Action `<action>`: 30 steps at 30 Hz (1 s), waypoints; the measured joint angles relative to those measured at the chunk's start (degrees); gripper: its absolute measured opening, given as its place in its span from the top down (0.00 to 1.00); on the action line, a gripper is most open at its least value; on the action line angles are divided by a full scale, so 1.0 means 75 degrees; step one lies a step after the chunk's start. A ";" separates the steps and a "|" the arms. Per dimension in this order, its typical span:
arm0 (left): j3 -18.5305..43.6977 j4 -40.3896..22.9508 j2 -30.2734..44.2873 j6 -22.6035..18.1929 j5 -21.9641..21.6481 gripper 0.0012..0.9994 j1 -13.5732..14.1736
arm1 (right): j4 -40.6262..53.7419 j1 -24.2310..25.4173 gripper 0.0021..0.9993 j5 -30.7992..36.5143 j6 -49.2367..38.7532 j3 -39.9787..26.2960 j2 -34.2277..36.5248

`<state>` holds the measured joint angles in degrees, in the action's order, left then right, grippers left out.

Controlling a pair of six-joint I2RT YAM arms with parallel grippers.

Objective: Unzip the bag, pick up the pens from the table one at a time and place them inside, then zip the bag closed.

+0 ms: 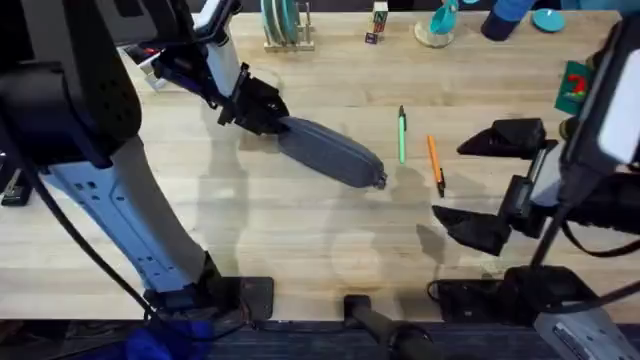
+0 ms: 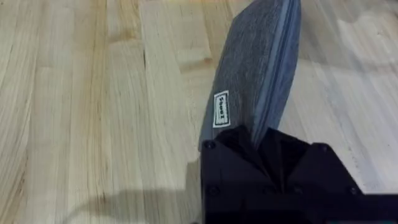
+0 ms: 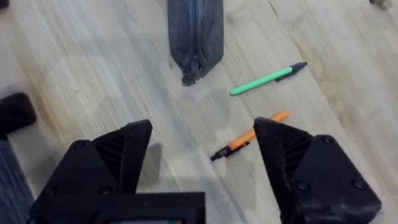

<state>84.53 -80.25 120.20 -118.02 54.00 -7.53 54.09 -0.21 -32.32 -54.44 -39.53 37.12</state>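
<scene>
the long grey-blue fabric pouch with rounded ends (image 1: 330,152) is held slantwise above the pale plank-grain wooden tabletop (image 1: 300,240), left of the middle. its fabric looks felt-like, a small white label sits on its side, and a darker zipper seam runs along its length; the zipper pull (image 3: 189,76) rests at the end nearest the pens, and the seam looks closed there. the left gripper (image 1: 262,110), black-fingered, is clamped on the pouch's far-left end, and that end is hidden inside the fingers in the left wrist view. just right of the pouch lies the thin green pen with a dark tip (image 1: 402,135), and beside it, apart from it, the thin orange pen with a dark tip (image 1: 435,163); neither touches the pouch. the right gripper (image 1: 490,185) hovers right of the pens with its black fingers spread wide, holding nothing. one finger cuts off part of the orange pen in the right wrist view.
</scene>
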 joint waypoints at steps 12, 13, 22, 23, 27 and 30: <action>0.0000 0.0000 0.0002 0.0000 0.0000 0.96 0.0000 | -0.0742 0.0000 0.00 -0.0574 0.0027 0.0851 0.0000; 0.0000 0.0000 0.0000 0.0000 0.0000 0.96 0.0000 | -0.0819 0.0000 0.00 -0.0598 0.0059 0.0891 0.0000; 0.0000 0.0000 0.0003 0.0000 0.0000 0.96 0.0000 | -0.1240 0.0000 0.00 -0.0670 0.0490 0.0989 0.0017; 0.0000 0.0000 0.0002 0.0000 0.0000 0.96 0.0000 | -0.1244 0.0000 0.00 -0.0671 0.0517 0.0989 0.0057; 0.0000 0.0000 0.0000 0.0000 0.0000 0.96 0.0000 | -0.1280 0.0000 0.00 -0.0735 0.0605 0.0989 0.0336; 0.0000 0.0000 0.0003 0.0000 0.0000 0.96 0.0000 | -0.1443 -0.0010 0.00 -0.0901 0.0631 0.0989 0.0624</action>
<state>84.53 -80.25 120.22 -118.02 54.00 -7.53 43.27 -0.28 -39.08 -49.70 -32.12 41.80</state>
